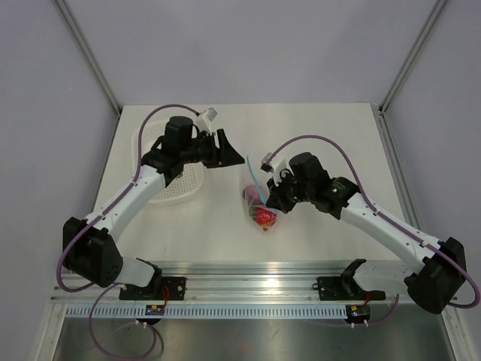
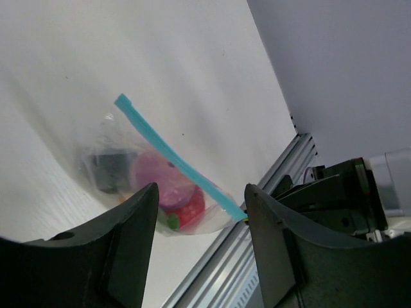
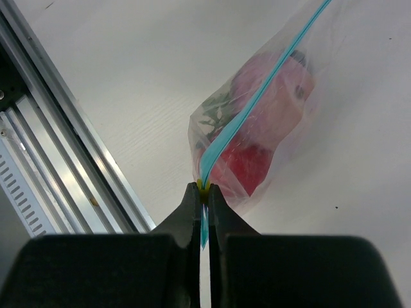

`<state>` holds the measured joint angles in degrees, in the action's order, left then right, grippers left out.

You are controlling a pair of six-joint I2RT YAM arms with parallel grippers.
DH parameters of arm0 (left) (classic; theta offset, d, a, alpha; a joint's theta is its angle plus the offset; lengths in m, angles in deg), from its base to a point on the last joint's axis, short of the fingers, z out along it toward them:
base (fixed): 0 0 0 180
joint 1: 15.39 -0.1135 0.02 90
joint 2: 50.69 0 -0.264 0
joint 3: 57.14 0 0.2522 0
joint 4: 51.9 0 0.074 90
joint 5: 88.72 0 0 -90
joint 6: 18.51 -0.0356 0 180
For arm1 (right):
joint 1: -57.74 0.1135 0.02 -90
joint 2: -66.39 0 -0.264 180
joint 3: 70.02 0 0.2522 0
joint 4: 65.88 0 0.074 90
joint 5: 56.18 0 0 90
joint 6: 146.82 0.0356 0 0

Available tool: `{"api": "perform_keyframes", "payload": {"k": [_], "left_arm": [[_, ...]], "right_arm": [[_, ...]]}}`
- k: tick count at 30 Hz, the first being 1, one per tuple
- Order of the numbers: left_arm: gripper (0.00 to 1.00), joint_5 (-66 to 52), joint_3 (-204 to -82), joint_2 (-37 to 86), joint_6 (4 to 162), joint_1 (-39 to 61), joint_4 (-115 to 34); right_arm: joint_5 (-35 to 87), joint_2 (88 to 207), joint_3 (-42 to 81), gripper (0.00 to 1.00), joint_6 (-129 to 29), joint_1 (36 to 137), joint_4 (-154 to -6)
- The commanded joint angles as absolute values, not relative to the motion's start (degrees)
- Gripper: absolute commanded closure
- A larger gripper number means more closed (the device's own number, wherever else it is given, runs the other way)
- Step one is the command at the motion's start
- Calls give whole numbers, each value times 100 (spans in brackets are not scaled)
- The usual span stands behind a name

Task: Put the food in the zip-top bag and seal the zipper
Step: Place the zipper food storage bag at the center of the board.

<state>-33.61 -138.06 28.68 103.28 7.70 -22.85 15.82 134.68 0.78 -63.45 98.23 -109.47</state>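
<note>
Right wrist view: my right jaws are pinched shut on the near end of the zipper [image 3: 257, 96], the teal strip running away from me along the mouth of the zip-top bag [image 3: 282, 138]. The food sits inside: a pink piece [image 3: 286, 86], a red piece [image 3: 241, 170] and a green leafy piece [image 3: 215, 109], bunched at the bag's belly on the bench [image 1: 316, 135] between my two arms. My left jaws stand open and hold nothing, hanging clear of the bag's far end.

The risk, as I judge it, lies in that thin pinch. I cannot tell whether the strip is pressed closed along its whole length. If it is not, any tug on this corner could gape the mouth and let the toys roll out. The load's weight could also slide the slick strip from my grip, with nothing bracing the far end.

White, faintly grained, the bench ends in an aluminium rail [image 1: 263, 271] at its near edge. A white perforated basket [image 1: 184, 188] rests under my left arm. Plain grey panels wall the room.
</note>
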Motion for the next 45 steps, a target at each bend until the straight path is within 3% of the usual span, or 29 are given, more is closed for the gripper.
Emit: {"api": "perform_keyframes", "payload": {"k": [1, 15, 20, 23, 25, 26, 45], "left_arm": [[42, -2659, -14201, 2990, 11323, 1132, -2100], [41, -1525, -14640, 4000, 11702, 1590, -1503], [50, -1542, -14754, 4343, 11693, 1616, -1529], [64, -1612, -14737, 4405, 11693, 1642, -1652], [91, -1787, -14754, 4475, 11658, 1643, -1740], [100, -1832, -14763, 4493, 11605, 1643, -1757], [100, -971, -14675, 3860, 11148, 1353, -1617]], "right_arm": [[1704, 13546, 377, 100, -6385, 9782, -10803], [1563, 13591, 377, 100, -6324, 9782, -10751], [1580, 13529, 324, 100, -6332, 9781, -10733], [1580, 13547, 307, 100, -6332, 9782, -10724], [1581, 13564, 307, 100, -6332, 9782, -10733], [1580, 13590, 315, 100, -6332, 9782, -10742], [1844, 13169, 70, 100, -6130, 9790, -11313]]}}
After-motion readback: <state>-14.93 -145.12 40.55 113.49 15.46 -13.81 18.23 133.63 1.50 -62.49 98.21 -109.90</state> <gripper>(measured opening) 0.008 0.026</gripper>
